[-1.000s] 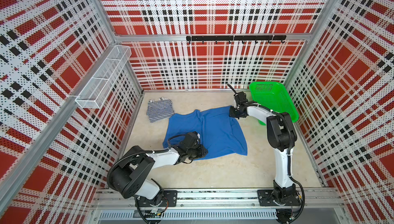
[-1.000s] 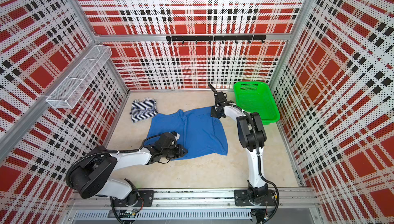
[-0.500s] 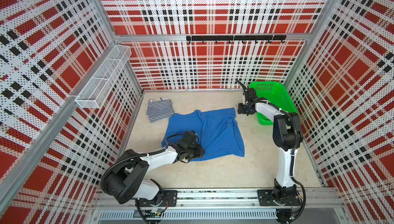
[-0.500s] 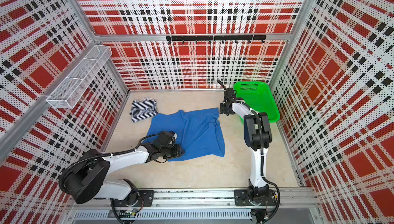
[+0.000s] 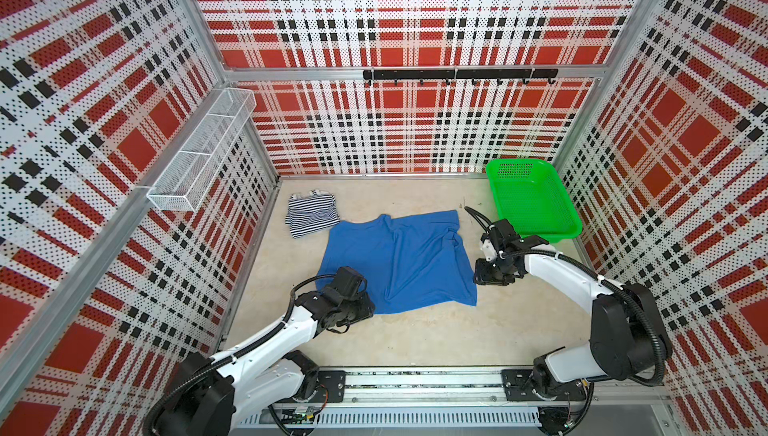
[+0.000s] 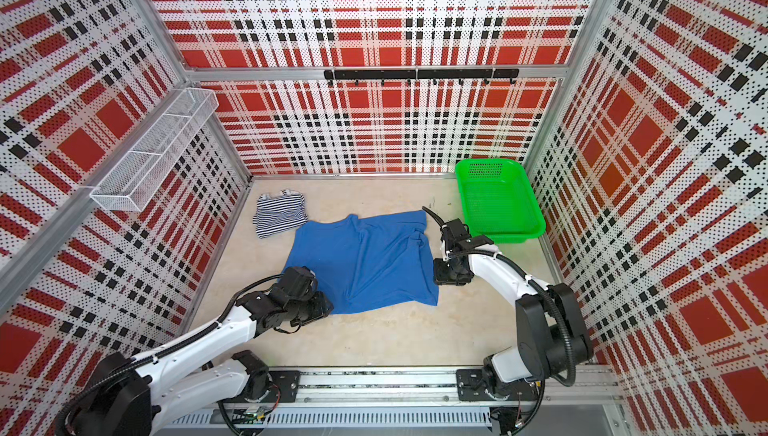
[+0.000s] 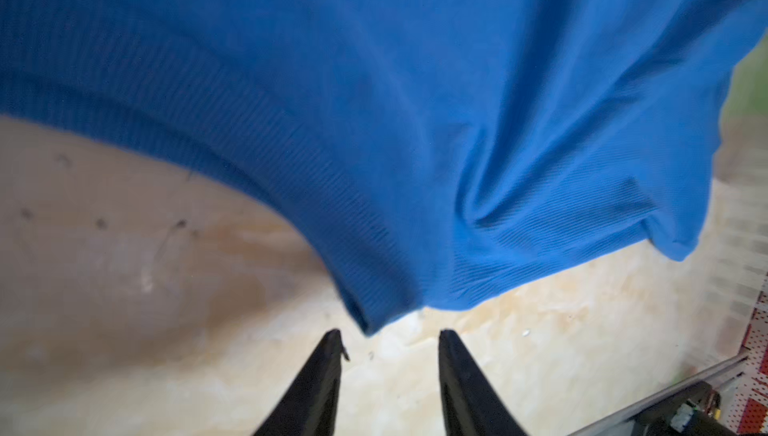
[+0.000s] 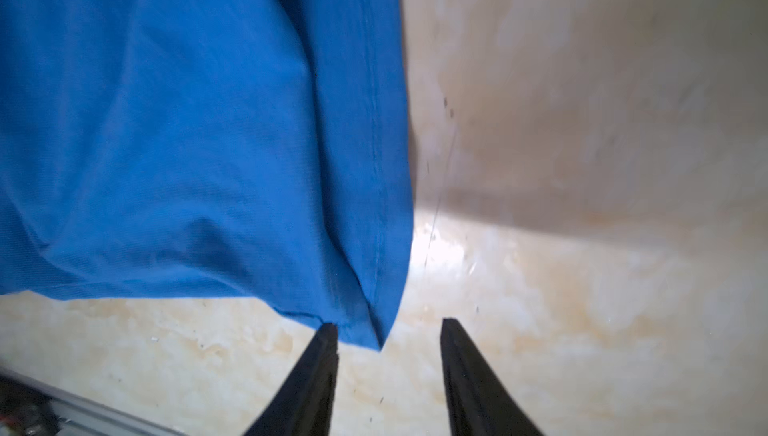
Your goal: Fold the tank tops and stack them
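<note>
Plaid walls (image 5: 415, 18) enclose a beige table (image 5: 415, 330). At its centre the blue tank top (image 5: 399, 259) is spread; the green basket (image 5: 530, 201) is set at two o'clock and the folded striped tank top (image 5: 311, 214) at ten. The left gripper (image 7: 390, 332) at seven and the right gripper (image 8: 389, 323) at four are held spread, nothing pinched.

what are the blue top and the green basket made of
The blue top looks like soft matte knit cloth: fine ribbing and loose folds show in the left wrist view. The green basket is probably moulded plastic, slightly glossy, with stiff mesh-perforated walls.
</note>
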You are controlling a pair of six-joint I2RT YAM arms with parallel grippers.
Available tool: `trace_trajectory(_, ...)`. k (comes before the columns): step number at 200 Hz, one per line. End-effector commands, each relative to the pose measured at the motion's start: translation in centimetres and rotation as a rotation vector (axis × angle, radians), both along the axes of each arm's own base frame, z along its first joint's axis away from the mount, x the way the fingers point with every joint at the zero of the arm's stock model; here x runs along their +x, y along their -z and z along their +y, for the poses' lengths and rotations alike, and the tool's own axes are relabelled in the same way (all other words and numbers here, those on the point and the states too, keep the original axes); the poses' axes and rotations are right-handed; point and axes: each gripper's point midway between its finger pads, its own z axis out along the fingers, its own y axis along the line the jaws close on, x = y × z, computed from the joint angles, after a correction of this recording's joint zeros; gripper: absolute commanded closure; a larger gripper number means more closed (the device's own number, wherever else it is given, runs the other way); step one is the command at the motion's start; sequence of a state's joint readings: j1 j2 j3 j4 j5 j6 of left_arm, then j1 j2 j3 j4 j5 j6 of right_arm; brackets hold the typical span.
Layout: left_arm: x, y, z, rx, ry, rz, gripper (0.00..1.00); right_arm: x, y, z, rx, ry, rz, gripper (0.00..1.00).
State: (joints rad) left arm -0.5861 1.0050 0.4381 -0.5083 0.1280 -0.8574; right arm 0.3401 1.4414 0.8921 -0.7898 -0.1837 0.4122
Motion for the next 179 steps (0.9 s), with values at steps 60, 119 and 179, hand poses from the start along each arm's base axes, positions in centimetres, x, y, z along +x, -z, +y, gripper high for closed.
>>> trace_trajectory(60, 0.7, 1.1, -1.5, -0.081, -0.055, -0.015, 0.52, -1.2, 0.7, 2.6, 0.079, 0.027, -0.029, 0.58)
trace_trajectory(119, 1.7, 1.7, -2.6, -0.089, -0.032, -0.024, 0.69, 1.3, 2.2, 3.7, 0.077, 0.001, -0.06, 0.72)
trace_trajectory(179, 1.4, 2.0, -2.6, -0.081, -0.011, -0.016, 0.92, -1.1, 4.1, 3.3, 0.051, 0.011, 0.021, 0.94)
